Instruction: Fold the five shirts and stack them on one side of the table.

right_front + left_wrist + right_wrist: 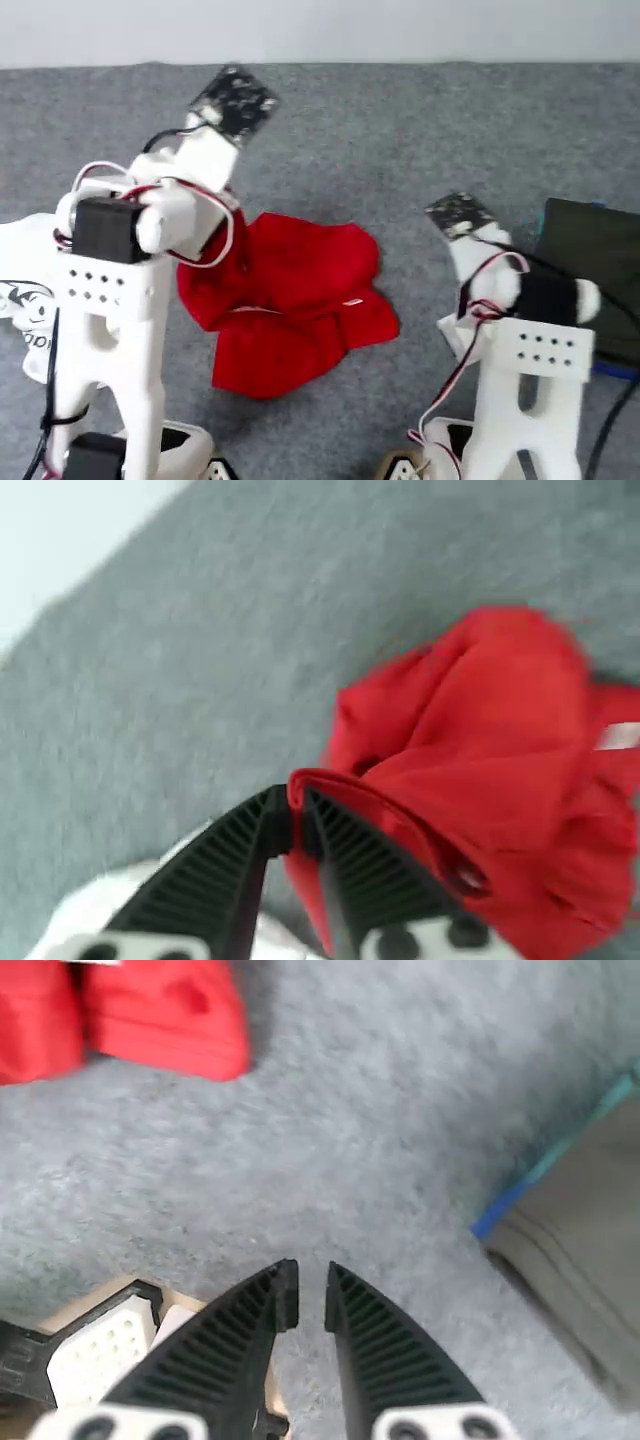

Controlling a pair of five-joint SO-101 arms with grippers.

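A crumpled red shirt (290, 300) lies in the middle of the grey table. My left gripper (297, 815) is shut on an edge of the red shirt (490, 750), which bunches up beyond the fingers. In the high view the left arm (150, 230) stands over the shirt's left side. My right gripper (305, 1295) hangs over bare grey cloth, its fingers nearly together with nothing between them. A corner of the red shirt (150, 1020) lies farther off. A folded dark olive shirt (590, 260) rests on a blue one at the right edge.
A white shirt with black print (25, 290) lies at the left edge behind the left arm. The dark stack (580, 1220) with its blue edge sits close to the right gripper. The grey table cover (400, 130) is bare at the back.
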